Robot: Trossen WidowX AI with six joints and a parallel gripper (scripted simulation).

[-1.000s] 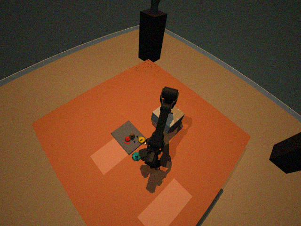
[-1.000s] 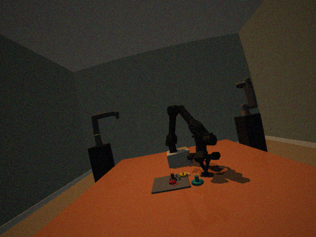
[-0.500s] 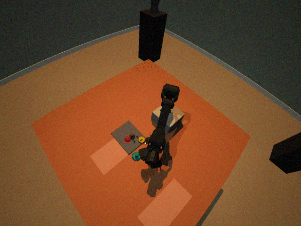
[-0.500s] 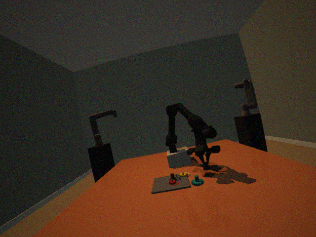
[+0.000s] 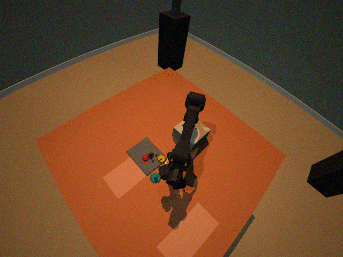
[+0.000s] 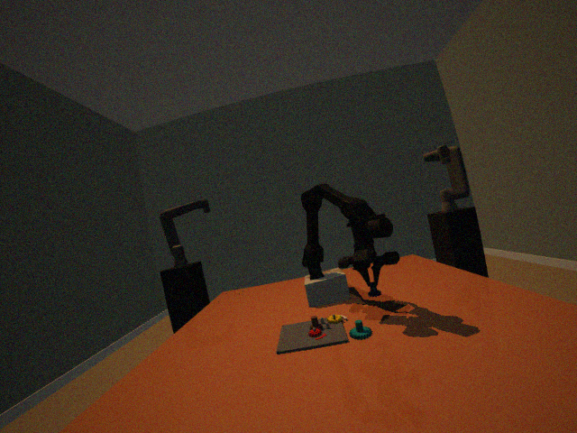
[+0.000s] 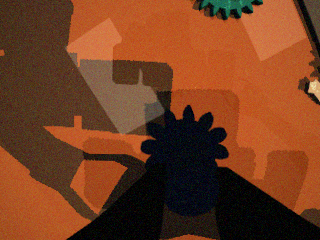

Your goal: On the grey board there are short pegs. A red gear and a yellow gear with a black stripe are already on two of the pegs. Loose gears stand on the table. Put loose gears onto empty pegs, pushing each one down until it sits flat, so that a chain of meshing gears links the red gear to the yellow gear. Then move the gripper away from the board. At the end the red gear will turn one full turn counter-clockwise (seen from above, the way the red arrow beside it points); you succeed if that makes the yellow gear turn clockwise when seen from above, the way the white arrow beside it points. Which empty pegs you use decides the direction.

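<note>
Dark blue, one toothed gear with a thick knob (image 6: 374,293) (image 7: 187,140) is gripped in the narrowed end effector (image 5: 174,176) (image 6: 374,285) (image 7: 190,175), above the orange surface (image 5: 110,133) (image 6: 233,373) (image 7: 280,100). One teal knobbed gear (image 5: 155,178) (image 6: 360,332) (image 7: 230,6) stands beside the flat grey board (image 5: 138,149) (image 6: 297,342) (image 7: 312,15), which carries one red gear (image 5: 144,158) (image 6: 315,332), one yellow gear (image 5: 161,160) (image 6: 334,318) and one brown knobbed piece (image 5: 150,155) (image 6: 314,321).

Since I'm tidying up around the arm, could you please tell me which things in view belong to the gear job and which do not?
Job:
- board
- red gear
- yellow gear
- teal gear
- brown gear
- dark blue gear, in the gripper

Not part:
- two background arms on pedestals
</note>
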